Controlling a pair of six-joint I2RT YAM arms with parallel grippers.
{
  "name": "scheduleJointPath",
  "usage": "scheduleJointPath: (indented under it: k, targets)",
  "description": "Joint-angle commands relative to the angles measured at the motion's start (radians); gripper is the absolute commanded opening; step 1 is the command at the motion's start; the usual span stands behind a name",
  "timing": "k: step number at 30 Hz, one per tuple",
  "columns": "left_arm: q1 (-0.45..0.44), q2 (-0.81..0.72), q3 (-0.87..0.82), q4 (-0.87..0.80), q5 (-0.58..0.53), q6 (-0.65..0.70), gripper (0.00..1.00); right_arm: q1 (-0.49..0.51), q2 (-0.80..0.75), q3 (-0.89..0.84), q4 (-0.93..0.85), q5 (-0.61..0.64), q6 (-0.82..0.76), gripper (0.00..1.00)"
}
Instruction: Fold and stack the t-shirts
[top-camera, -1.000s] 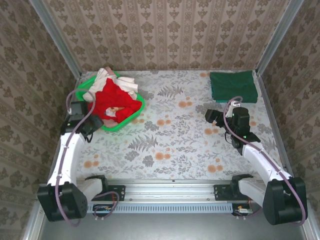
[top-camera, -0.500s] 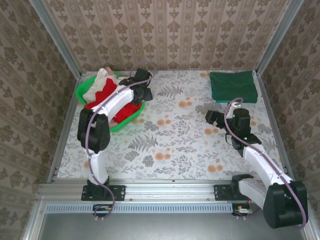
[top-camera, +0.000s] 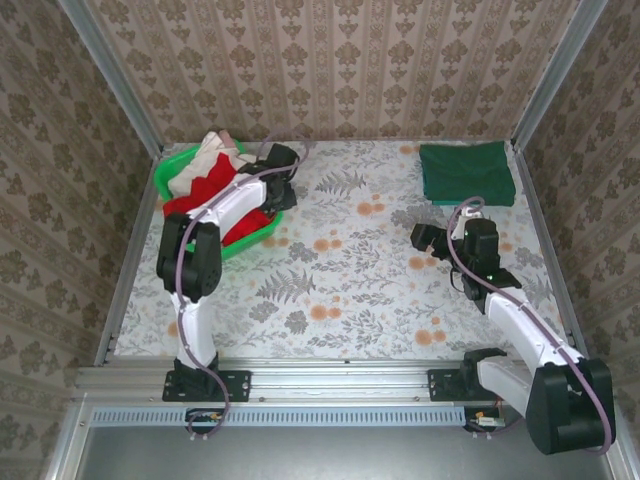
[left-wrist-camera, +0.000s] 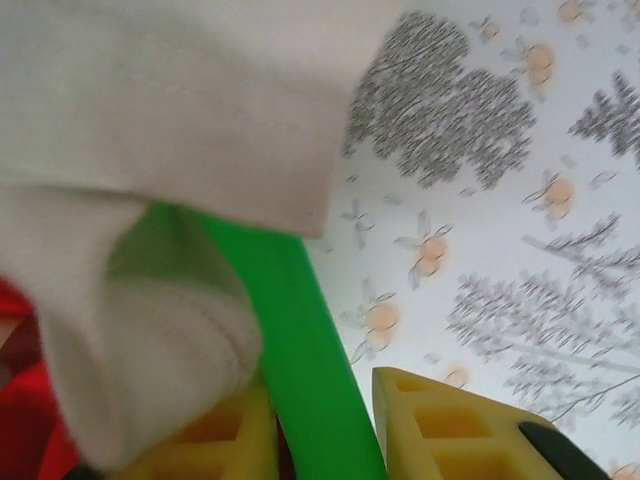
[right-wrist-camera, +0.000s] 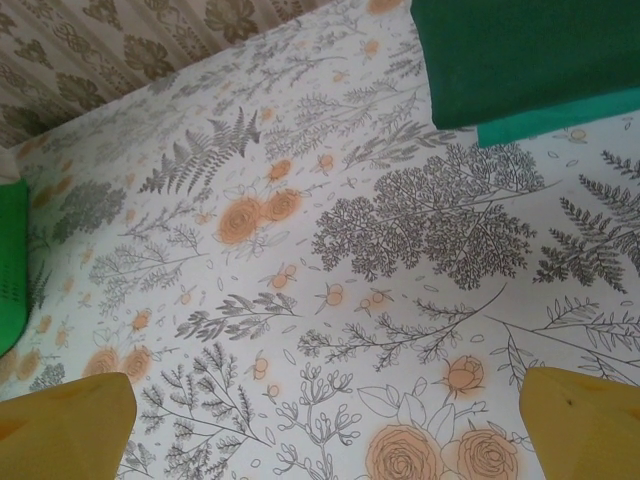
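A bright red t-shirt (top-camera: 195, 205) lies bunched in the green basket (top-camera: 163, 182) at the far left, partly under white cloth (top-camera: 205, 155). A dark green t-shirt (top-camera: 466, 172) lies folded at the far right corner. My left gripper (top-camera: 272, 192) reaches over the basket's right side. In the left wrist view the basket's rim (left-wrist-camera: 300, 300) runs between its yellow fingers, which press on it. Red cloth (left-wrist-camera: 25, 420) shows at the lower left, behind the white cloth (left-wrist-camera: 170, 110). My right gripper (top-camera: 425, 245) hovers open over bare table, the dark green t-shirt (right-wrist-camera: 530, 55) ahead of it.
The floral table cover (top-camera: 340, 280) spreads between the basket and the dark green t-shirt. Patterned walls close in the left, back and right sides. A metal rail (top-camera: 340, 375) with both arm bases runs along the near edge.
My left arm has swung from the basket's left side across to its right rim, and its jaws have narrowed onto the rim. The right arm has stayed still.
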Motion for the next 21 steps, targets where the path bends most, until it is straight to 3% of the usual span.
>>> scheduleJointPath:
  k: [1,6,11,21]
  targets:
    - [0.043,-0.113,-0.105,-0.003,0.057,0.171,0.16,0.003,0.021,0.009,0.011,0.014,0.001,1.0]
    - [0.171,-0.263,-0.276,0.02,0.08,0.28,0.11,0.003,0.048,0.018,0.017,0.009,0.005,1.0]
    - [0.302,-0.295,-0.352,0.048,0.145,0.431,0.03,0.003,0.071,0.028,0.016,0.008,0.005,1.0]
    - [0.384,-0.198,-0.275,0.071,0.178,0.641,0.0,0.003,0.077,0.035,-0.001,0.016,0.005,1.0]
